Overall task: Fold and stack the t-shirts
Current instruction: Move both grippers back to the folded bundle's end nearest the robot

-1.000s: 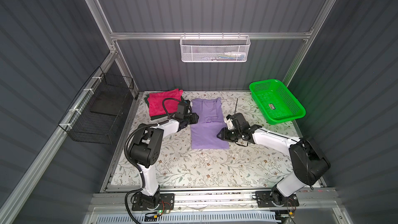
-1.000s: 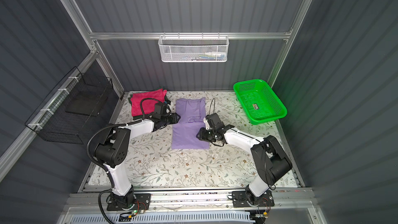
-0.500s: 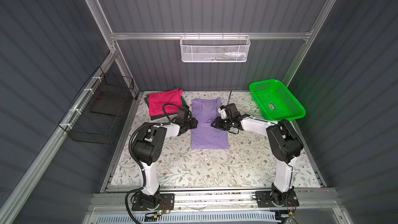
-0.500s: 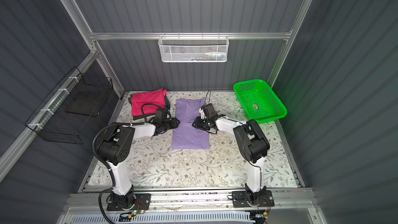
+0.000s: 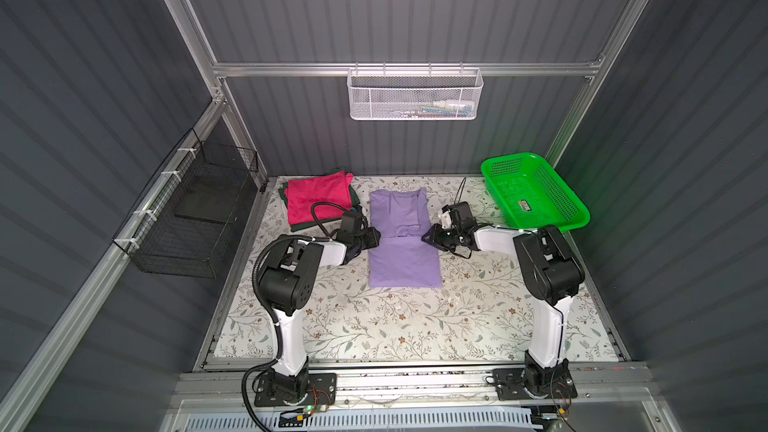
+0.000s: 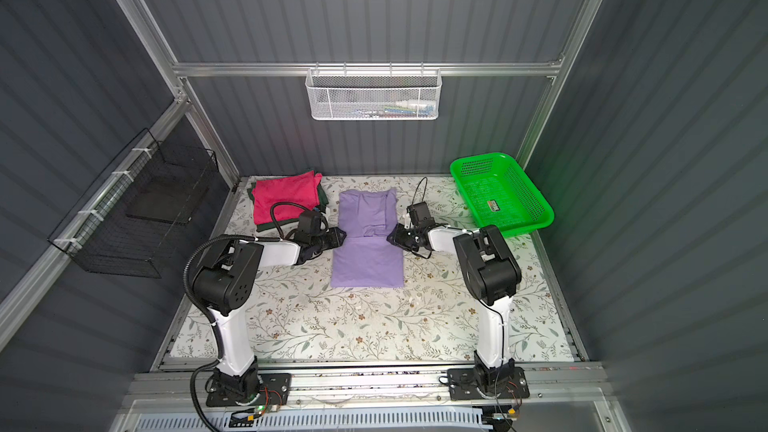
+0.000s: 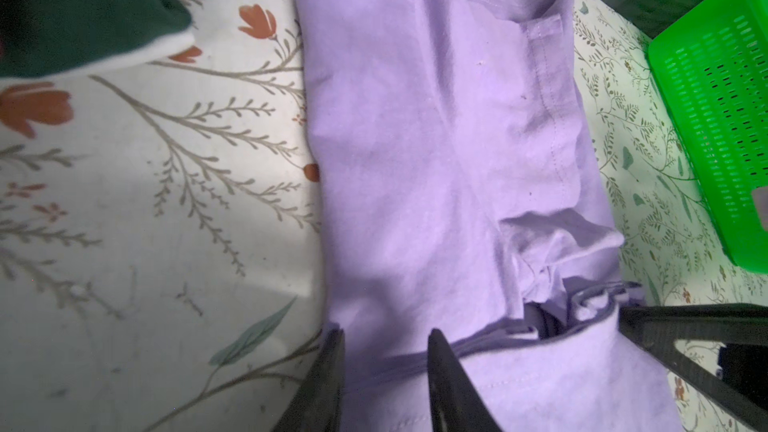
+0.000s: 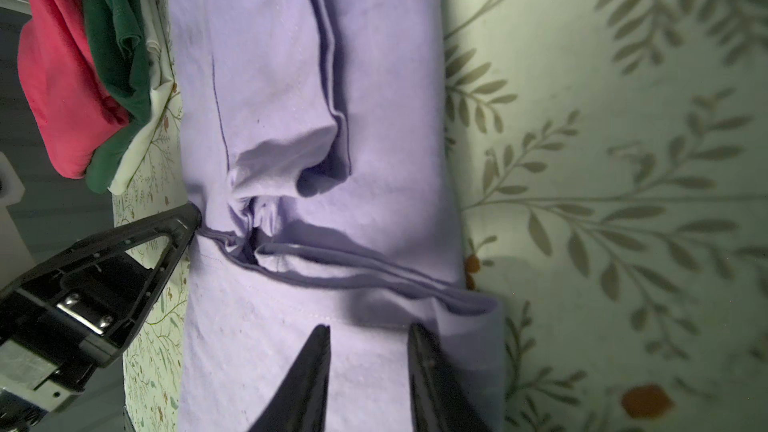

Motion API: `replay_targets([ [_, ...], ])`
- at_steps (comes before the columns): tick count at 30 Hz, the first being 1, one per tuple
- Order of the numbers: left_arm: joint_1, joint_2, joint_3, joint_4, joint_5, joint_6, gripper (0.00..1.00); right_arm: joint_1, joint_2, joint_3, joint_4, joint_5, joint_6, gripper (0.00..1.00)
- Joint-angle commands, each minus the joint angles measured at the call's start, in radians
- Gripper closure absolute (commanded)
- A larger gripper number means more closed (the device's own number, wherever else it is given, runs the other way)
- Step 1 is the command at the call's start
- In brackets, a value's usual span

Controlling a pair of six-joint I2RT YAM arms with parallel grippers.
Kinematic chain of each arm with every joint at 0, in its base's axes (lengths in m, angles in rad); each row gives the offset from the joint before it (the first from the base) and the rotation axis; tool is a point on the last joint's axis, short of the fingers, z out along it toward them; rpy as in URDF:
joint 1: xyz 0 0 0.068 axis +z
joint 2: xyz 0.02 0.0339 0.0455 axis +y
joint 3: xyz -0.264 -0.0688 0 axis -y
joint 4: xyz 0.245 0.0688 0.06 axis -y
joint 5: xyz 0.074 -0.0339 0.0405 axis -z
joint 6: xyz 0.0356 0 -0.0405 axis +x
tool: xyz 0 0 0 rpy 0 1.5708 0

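Floral-printed cloth is covering the counter [image 5: 395, 326], and toward its back middle the lavender-purple soft cloth t-shirt [image 5: 403, 251] is lying flat. Its sides are folded in to make a long strip, and its collar is pointing at the back wall. A crease is running across it about halfway along, with a small bunch of cloth gathering there.

The left gripper [image 7: 384, 338] is sitting low at the shirt's left edge by that crease. Its jaws are standing partly apart, one finger at the cloth's border and the other on top of it. Flat cloth is lying in the gap, so it is released rather than pinching. The right gripper [image 8: 368, 334] is sitting directly across at the opposite edge, its jaws likewise parted over flat cloth and clamping nothing.

Just left of the lavender shirt, with a strip of counter between them, the folded magenta-pink t-shirt [image 5: 318, 197] is resting on the folded dark green t-shirt [image 7: 83, 6] in the back left corner. A bright green plastic mesh basket [image 5: 559, 191] is sitting in the back right corner. A white wire basket [image 5: 413, 95] is hanging from the rail on the back wall. A black wire basket [image 5: 195, 218] is hanging on the left wall.
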Motion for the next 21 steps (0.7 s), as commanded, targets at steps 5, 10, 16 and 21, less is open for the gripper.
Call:
replay_targets([
  [5,0.009,-0.202,-0.106,-0.093,0.053,0.028,0.65,-0.003,-0.161,-0.122,-0.015,0.055,-0.048,0.65],
  [10,-0.002,-0.390,-0.213,-0.253,0.167,0.022,0.64,0.019,-0.331,-0.282,-0.010,0.032,-0.012,0.64],
  [16,-0.081,-0.424,-0.311,-0.318,0.415,0.029,0.64,0.087,-0.434,-0.439,-0.002,0.027,0.054,0.64],
  [21,-0.133,-0.381,-0.361,-0.275,0.369,-0.012,0.65,0.120,-0.471,-0.520,0.015,0.042,0.114,0.64],
])
